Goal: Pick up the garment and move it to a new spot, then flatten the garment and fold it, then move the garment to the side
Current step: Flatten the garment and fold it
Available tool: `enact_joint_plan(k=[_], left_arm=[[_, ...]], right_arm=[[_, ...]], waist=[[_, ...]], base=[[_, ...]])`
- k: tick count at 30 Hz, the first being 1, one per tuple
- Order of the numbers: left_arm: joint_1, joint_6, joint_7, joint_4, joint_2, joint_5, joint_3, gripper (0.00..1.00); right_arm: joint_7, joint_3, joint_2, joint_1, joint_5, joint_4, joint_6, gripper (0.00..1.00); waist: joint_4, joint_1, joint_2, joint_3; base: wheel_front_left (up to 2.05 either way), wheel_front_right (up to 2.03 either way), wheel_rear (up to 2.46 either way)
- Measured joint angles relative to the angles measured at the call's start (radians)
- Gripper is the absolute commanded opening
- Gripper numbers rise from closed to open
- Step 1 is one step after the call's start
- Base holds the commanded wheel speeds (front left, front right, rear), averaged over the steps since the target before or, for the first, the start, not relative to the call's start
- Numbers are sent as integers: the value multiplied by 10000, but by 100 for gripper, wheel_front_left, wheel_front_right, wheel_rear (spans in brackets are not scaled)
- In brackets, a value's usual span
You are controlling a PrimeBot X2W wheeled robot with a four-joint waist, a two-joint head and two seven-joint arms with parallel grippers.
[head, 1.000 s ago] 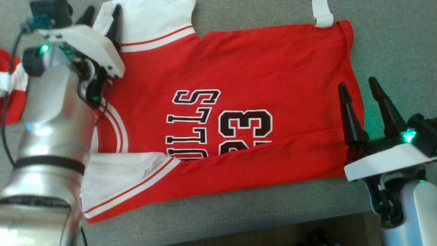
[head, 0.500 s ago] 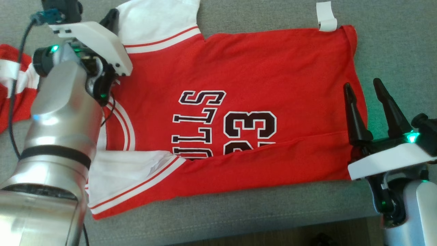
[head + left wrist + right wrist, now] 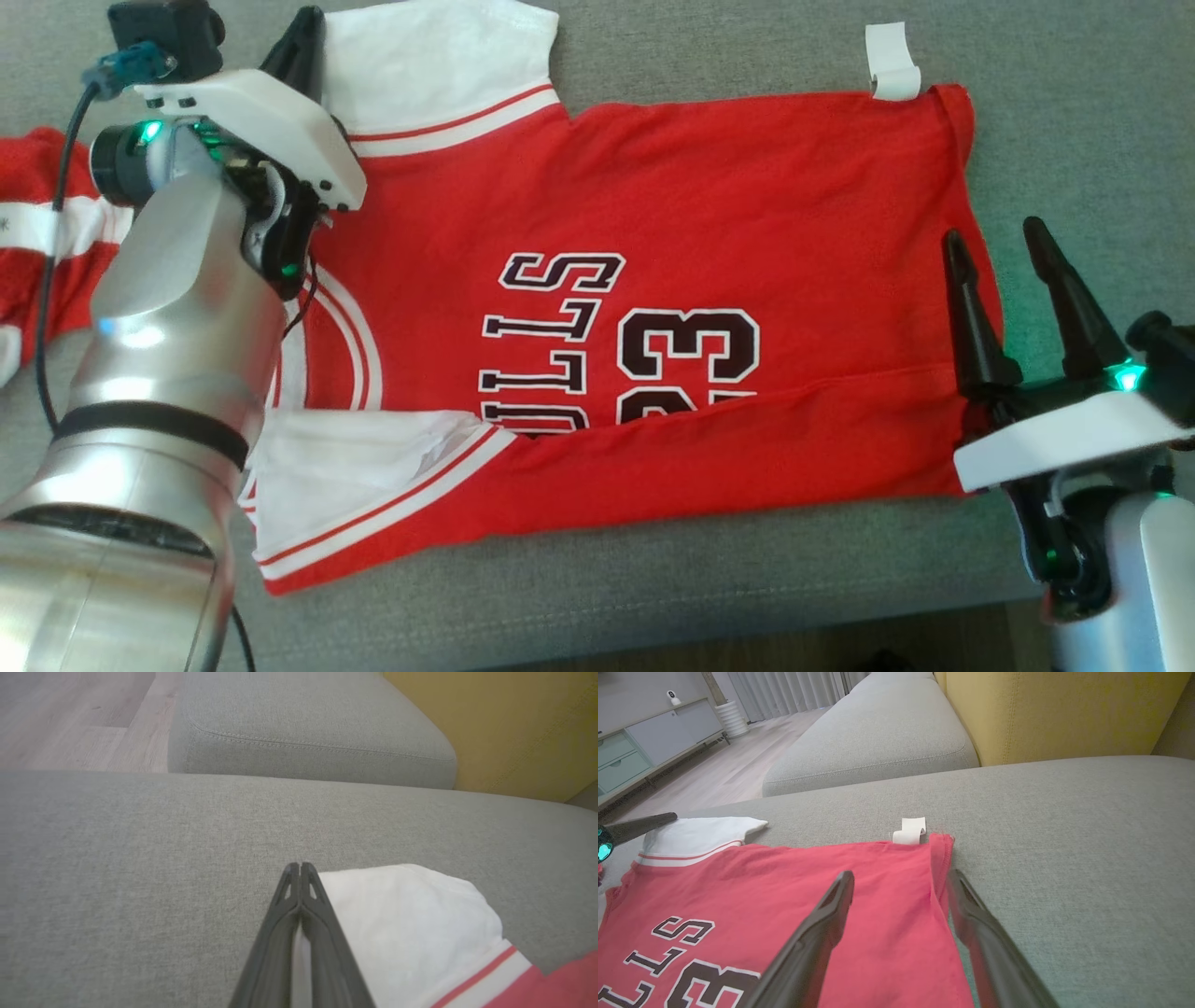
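Reaching up the left side of the head view, the silver left forearm (image 3: 159,373) crosses the collar end of the shirt (image 3: 653,187) and sets the left gripper (image 3: 301,42) at the edge of the far white sleeve (image 3: 439,56). Its fingers are pressed together; the wrist view shows a sliver of white between them, and I cannot tell if cloth is pinched. The right gripper (image 3: 994,233) sits low at the right, fingers spread wide and holding nothing, straddling the hem: one finger over red cloth, the other over the grey couch seat (image 3: 653,588). The shirt lies flat across the seat, collar to the left and hem to the right. Its near long edge is folded over, covering the lower part of the black-and-white lettering. The near sleeve (image 3: 345,467) is white with a red stripe, slightly crumpled, close to the seat's front edge. Open woven grey fabric lies beyond the far edge and right of the hem. A curled white tag (image 3: 892,65) sits at the far hem corner. Red-and-white cloth (image 3: 37,243) lies at the left. Farther off are a piped grey cushion (image 3: 303,723), a yellow backrest (image 3: 1064,709) and pale wood floor (image 3: 70,718).
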Motion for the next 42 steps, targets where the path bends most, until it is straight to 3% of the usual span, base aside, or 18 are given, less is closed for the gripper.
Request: enact_joint_plan(k=[11, 20, 32, 33, 35, 42], left_arm=[[68, 13, -518, -734, -12, 48, -127, 0], [1362, 282, -529, -2880, -96, 508, -84, 0], [1476, 293, -529, -3582, -307, 734, -186, 0], [1486, 293, -529, -3628, -314, 734, -184, 0], [1534, 311, -529, -3800, -307, 734, -161, 0], [1923, 470, -529, -4554, -161, 924, 201, 0]], right_arm=[[270, -259, -136, -107, -115, 167, 0, 100], [602, -644, -1122, -2313, 58, 2468, 0, 100], [1440, 92, -1687, -4586, 280, 5854, 0, 100], [1509, 115, -1737, -4636, 280, 6044, 0, 81], [1513, 119, -1831, -4719, 305, 6209, 0, 0], [1110, 88, -1877, -4906, 943, 6059, 0, 0]], waist=[[235, 0, 0, -291], [697, 0, 0, -141], [1091, 1, 0, 21], [1110, 0, 0, 13], [1136, 0, 0, 19], [1141, 1, 0, -48]], base=[[0, 0, 0], [0, 0, 0], [0, 0, 0], [0, 0, 0], [0, 0, 0], [0, 0, 0]])
